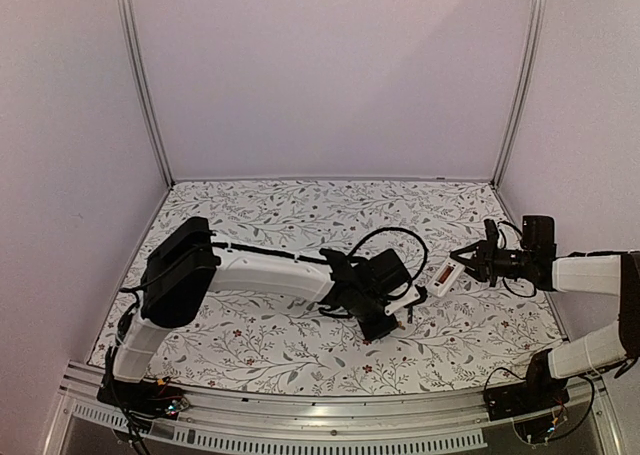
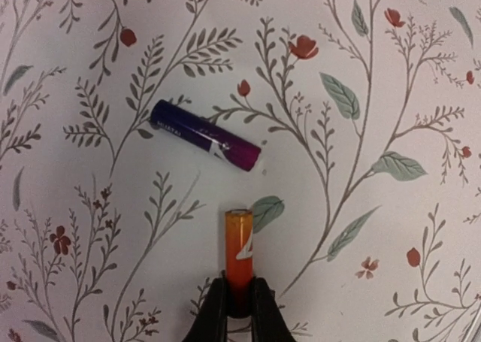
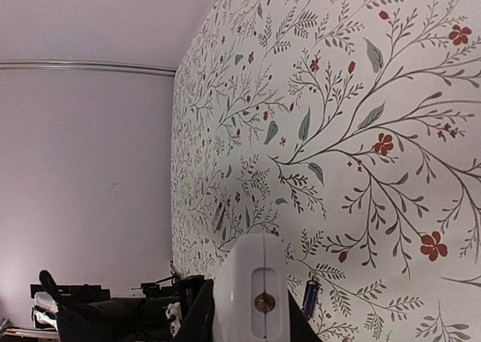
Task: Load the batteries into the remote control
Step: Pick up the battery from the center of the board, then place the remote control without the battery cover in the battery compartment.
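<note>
Fingers (image 2: 214, 316) of the left gripper (image 2: 239, 301) are clamped on one end of the orange-red battery (image 2: 239, 248), which points straight out from the jaws over the flowered table cover (image 2: 391, 71); whether it rests on the cover or hangs just above it cannot be told. Just beyond the free tip of that battery, and a little to its left in the left wrist view, the dark battery (image 2: 204, 135) lies flat on the cover, slanted, apart from it and touched by nothing. To the right of the orange-red battery in the overhead view, near but apart, the remote control (image 1: 440, 277) is pinched in the right gripper (image 1: 462, 256), whose arm reaches in from the right side; the remote slants down from the jaws toward the battery's side. In the right wrist view the remote's rounded white end sits tight between that gripper's two dark fingers (image 3: 204, 316), with the dark battery showing just past it on the cover
</note>
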Motion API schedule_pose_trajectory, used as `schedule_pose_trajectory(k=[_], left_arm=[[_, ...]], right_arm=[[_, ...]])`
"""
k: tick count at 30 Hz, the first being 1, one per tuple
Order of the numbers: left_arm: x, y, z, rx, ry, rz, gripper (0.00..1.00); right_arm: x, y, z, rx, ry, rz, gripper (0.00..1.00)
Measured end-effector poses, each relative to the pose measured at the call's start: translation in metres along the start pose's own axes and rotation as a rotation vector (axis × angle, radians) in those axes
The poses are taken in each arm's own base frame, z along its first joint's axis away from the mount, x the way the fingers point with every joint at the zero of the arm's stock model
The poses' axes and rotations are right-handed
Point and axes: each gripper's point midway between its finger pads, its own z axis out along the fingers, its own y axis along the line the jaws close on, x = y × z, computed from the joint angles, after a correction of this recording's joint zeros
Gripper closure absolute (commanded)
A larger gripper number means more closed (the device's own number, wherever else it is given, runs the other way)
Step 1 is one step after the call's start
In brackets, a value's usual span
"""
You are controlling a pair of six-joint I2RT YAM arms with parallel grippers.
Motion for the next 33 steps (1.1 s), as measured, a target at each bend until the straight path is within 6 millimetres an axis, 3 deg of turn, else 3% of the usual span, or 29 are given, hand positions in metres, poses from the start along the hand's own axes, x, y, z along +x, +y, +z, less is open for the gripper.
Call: schedule_pose_trajectory(k=[4,8,15,19,26,33], left_arm=[[0.022,0.003,-0.015,0.006,0.019,-0.054,1.0],[0.041,0.007,-0.047,0.026,0.018,-0.144,1.0],[0.019,0.036,-0.119,0.033,-0.151,-0.348,1.0],[0.016,0.046,-0.145,0.026,-0.206,-0.442,1.0],[0.019,0.051,-0.153,0.022,-0.207,-0.585,1.0],[0.022,0.047,-0.147,0.045,-0.186,-0.665,1.0]], right_arm=[[-0.001,0.003,-0.001,0.001,0.001,-0.009,1.0],[0.003,0.013,0.007,-0.002,0.021,-0.041,1.0],[0.019,0.04,0.032,-0.035,0.084,-0.122,1.0],[0.029,0.048,0.05,-0.05,0.113,-0.134,1.0],[0.057,0.055,0.09,-0.068,0.187,-0.12,1.0],[0.065,0.072,0.113,-0.095,0.197,-0.125,1.0]])
